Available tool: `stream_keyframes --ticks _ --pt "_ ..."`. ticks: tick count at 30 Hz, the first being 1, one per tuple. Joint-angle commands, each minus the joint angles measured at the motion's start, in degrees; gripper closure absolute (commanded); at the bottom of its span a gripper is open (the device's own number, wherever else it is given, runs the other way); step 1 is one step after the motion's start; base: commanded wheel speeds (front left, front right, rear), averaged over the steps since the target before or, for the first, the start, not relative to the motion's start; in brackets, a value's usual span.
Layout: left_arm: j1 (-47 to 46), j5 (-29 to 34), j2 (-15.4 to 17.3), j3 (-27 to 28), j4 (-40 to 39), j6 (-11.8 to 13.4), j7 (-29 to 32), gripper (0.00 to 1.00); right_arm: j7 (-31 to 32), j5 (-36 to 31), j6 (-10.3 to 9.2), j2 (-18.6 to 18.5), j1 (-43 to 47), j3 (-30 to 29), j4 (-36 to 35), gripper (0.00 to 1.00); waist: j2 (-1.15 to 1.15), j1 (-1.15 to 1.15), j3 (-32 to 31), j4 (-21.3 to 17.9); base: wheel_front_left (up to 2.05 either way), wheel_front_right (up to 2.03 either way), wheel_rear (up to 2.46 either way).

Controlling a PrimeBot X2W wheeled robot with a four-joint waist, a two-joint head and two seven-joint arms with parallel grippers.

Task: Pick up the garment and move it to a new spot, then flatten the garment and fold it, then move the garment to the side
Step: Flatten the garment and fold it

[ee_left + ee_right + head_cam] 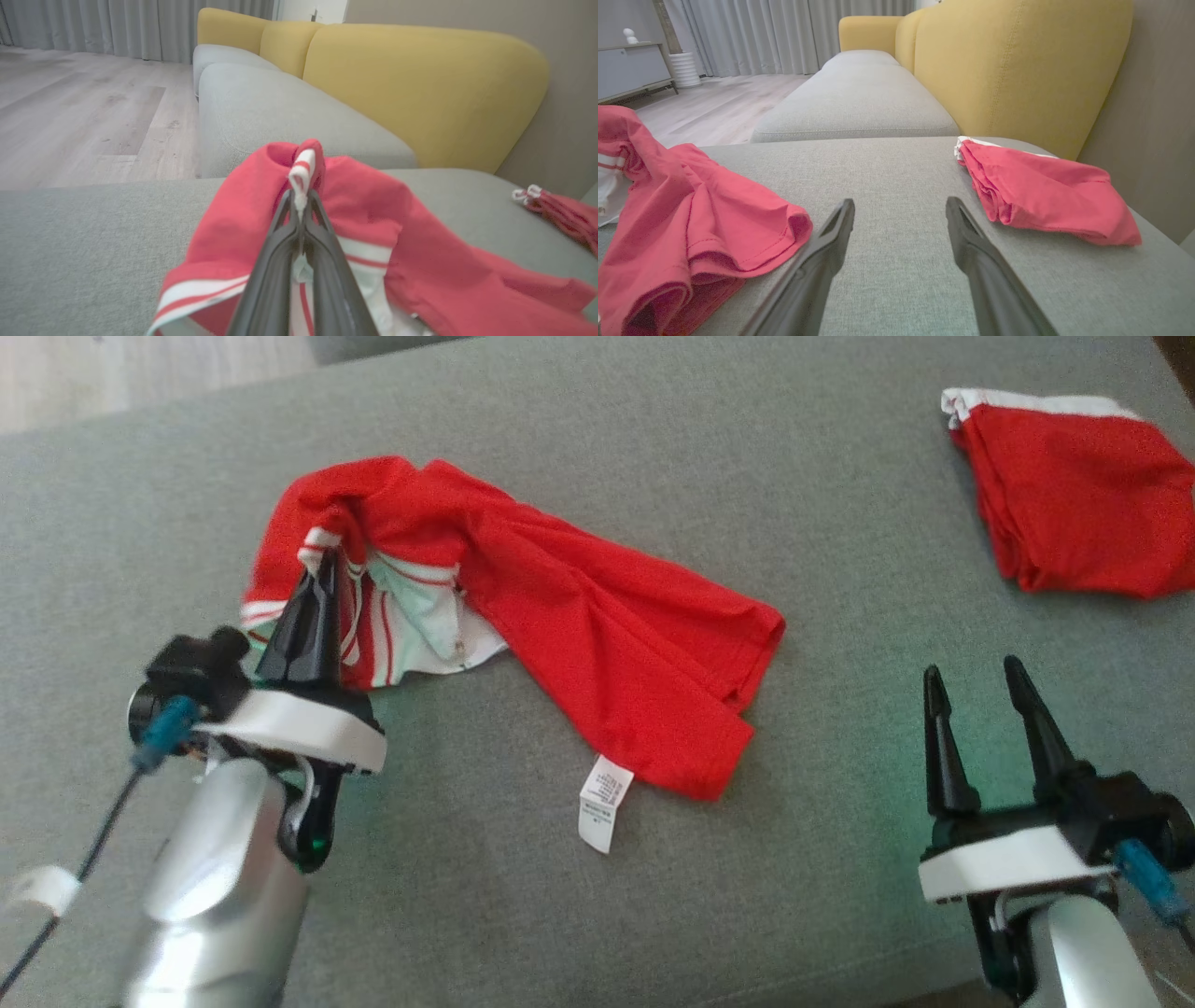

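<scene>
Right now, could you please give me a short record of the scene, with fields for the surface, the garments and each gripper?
surface: grey sofa cushion, with a yellow backrest behind it
work garment: crumpled red garment with white striped trim, on the cushion
label: white care label at its near edge
left gripper: shut on the garment's striped edge
right gripper: open, empty, over bare cushion
other item: folded red garment, far right, lying apart

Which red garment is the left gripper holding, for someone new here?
On the grey sofa seat, look toward the robot's left. The crumpled red shirt lies there, its striped trim pinched in the left gripper. Unlike the folded red garment far right, it lies loose.
</scene>
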Motion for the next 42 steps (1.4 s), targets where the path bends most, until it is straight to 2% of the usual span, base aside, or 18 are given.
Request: stream_keyframes --ticks 1,5,10,15,21,27,34,38,42 --pt "0.01 -1.86 2.24 1.09 -2.86 0.10 0.13 1.00 -0.64 0.26 0.39 -0.43 0.67 0.99 -1.40 0.00 0.00 0.00 -1.21 0.68 0.00 0.00 0.00" --pt "0.57 -13.85 6.35 -1.03 -15.28 0.10 8.32 1.00 -0.64 0.56 0.39 -0.43 1.90 0.48 -0.87 0.00 0.00 0.00 -3.94 2.41 0.00 0.00 0.00" --pt "-0.71 -25.82 12.89 3.49 -31.57 0.62 21.17 1.00 -0.64 1.22 0.39 -0.43 2.82 1.03 -0.43 0.00 0.00 0.00 -7.06 4.11 0.00 0.00 0.00" --pt "-5.00 -32.78 17.19 7.42 -41.90 4.88 32.54 1.00 -0.64 1.68 0.39 -0.43 3.48 1.38 0.19 0.00 0.00 0.00 -9.64 4.89 0.00 0.00 0.00" --pt "-13.32 -40.38 19.47 9.64 -49.29 9.89 43.68 1.00 -0.64 2.28 0.39 -0.43 4.05 1.79 0.67 0.00 0.00 0.00 -11.27 5.00 0.00 0.00 0.00" --pt "-18.05 -49.97 18.70 7.29 -53.70 10.44 53.42 1.00 -0.65 2.71 0.39 -0.43 4.01 2.34 0.76 0.00 0.00 0.00 -11.27 4.37 0.00 0.00 0.00" --pt "-16.20 -58.02 14.55 0.35 -57.54 10.10 60.33 1.00 -0.65 3.05 0.39 -0.43 3.29 3.76 1.04 0.00 0.00 0.00 -10.88 1.20 0.00 0.00 0.00" --pt "-12.88 -60.15 10.58 -5.10 -58.63 9.67 61.37 1.00 -0.65 2.99 0.39 -0.43 2.88 4.03 1.00 0.00 0.00 0.00 -10.09 -1.19 0.00 0.00 0.00" --pt "-10.53 -59.00 6.90 -10.38 -56.90 8.87 60.59 1.00 -0.65 3.15 0.39 -0.43 2.54 4.82 1.06 0.00 0.00 0.00 -9.43 -3.15 0.00 0.00 0.00"
